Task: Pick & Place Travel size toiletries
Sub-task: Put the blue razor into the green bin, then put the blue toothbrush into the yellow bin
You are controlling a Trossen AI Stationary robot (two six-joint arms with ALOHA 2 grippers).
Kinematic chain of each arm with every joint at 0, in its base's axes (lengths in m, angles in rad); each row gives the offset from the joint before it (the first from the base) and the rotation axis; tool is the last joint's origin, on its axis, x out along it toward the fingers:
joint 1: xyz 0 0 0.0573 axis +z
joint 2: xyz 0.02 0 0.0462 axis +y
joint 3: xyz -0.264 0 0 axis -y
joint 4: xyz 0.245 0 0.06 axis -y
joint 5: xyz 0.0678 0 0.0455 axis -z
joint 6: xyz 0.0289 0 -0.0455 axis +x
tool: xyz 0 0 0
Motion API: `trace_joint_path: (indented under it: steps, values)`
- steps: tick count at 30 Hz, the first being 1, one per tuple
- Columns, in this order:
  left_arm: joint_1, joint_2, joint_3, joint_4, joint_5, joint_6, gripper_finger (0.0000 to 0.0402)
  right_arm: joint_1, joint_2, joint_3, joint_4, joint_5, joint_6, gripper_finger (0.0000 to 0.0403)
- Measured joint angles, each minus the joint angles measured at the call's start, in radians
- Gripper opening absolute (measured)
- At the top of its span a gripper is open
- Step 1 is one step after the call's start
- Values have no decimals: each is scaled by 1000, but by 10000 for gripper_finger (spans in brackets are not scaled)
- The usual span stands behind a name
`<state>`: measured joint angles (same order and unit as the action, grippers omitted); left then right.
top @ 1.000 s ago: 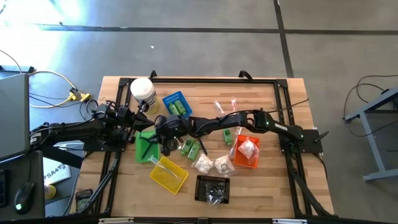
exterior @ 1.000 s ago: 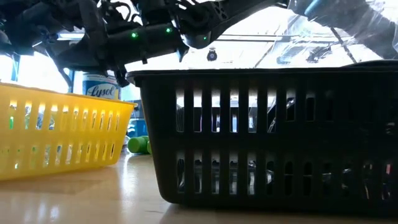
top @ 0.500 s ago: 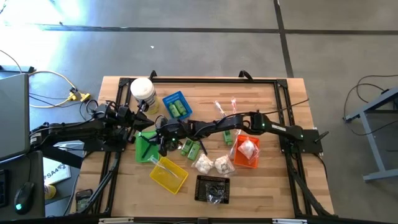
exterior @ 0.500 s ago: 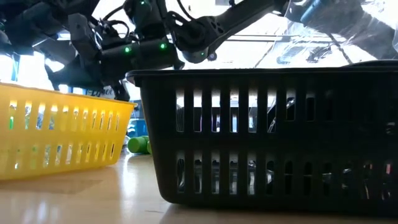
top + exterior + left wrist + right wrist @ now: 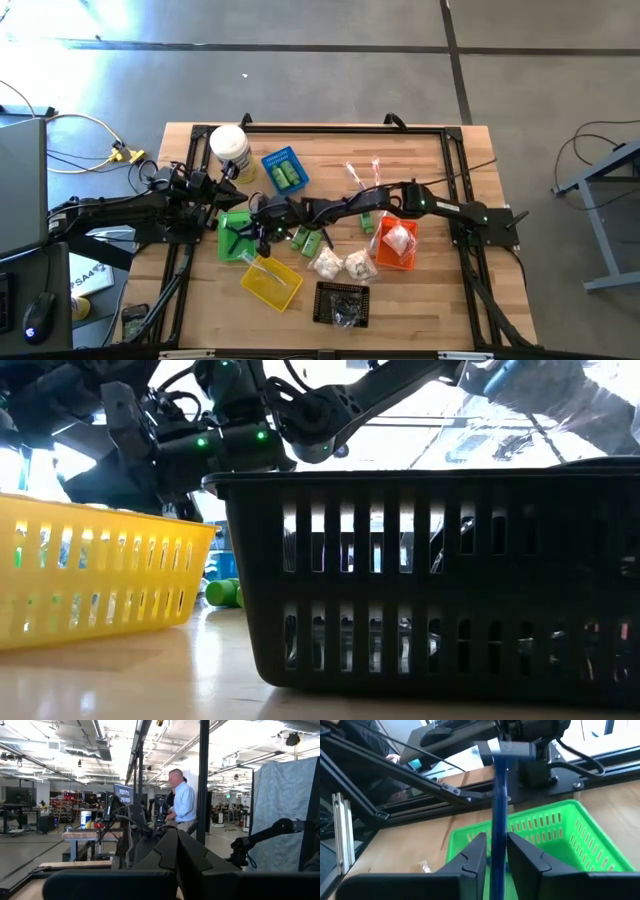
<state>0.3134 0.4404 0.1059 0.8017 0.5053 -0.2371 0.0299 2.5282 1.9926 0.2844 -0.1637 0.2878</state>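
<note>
My right gripper (image 5: 250, 228) reaches across the table from its right side and hangs over the green basket (image 5: 232, 238), starting to open on a thin blue stick with a grey head (image 5: 509, 748). My left gripper (image 5: 207, 198) waits by the table's left edge, its fingers (image 5: 176, 855) shut and empty. Small green bottles lie in the blue basket (image 5: 284, 172) and on the table (image 5: 308, 238). White puffy packets (image 5: 340, 263) lie on the table, and one lies in the orange basket (image 5: 397, 245). Clear-wrapped sticks (image 5: 362, 172) lie at the far side. My right gripper has the stick's blue shaft (image 5: 498, 837) between its two fingers, which lie along it. The shaft runs out past the fingertips to the grey head, toward the table's left edge. The stick is lifted clear, above the green basket (image 5: 540, 835).
A big white jar (image 5: 230, 150) stands at the far left. A yellow basket (image 5: 270, 280) and a black basket (image 5: 342, 302) stand near the front edge. The left arm (image 5: 535, 750) is close behind the green basket. A person stands in the room beyond (image 5: 182, 800).
My right gripper has lowered the blue stick a little, over the green basket. It has begun to open on the stick.
</note>
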Motion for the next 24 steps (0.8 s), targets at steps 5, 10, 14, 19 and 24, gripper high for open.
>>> trace_joint_path:
  steps: [5,10,14,19,24]
  values:
    - [0,0,0,0,0,0,0,0,0,0,-7,0,4,95]
    - [0,0,0,-1,0,0,0,-1,0,0,-7,8,4,102]
    - [0,0,0,-16,0,0,0,-10,-10,0,-13,-19,-6,95]
    - [0,0,0,-29,11,-4,0,-34,-92,0,-72,-166,-79,21]
    - [0,-1,1,-58,19,-3,0,-12,-208,0,-272,-159,-219,3]
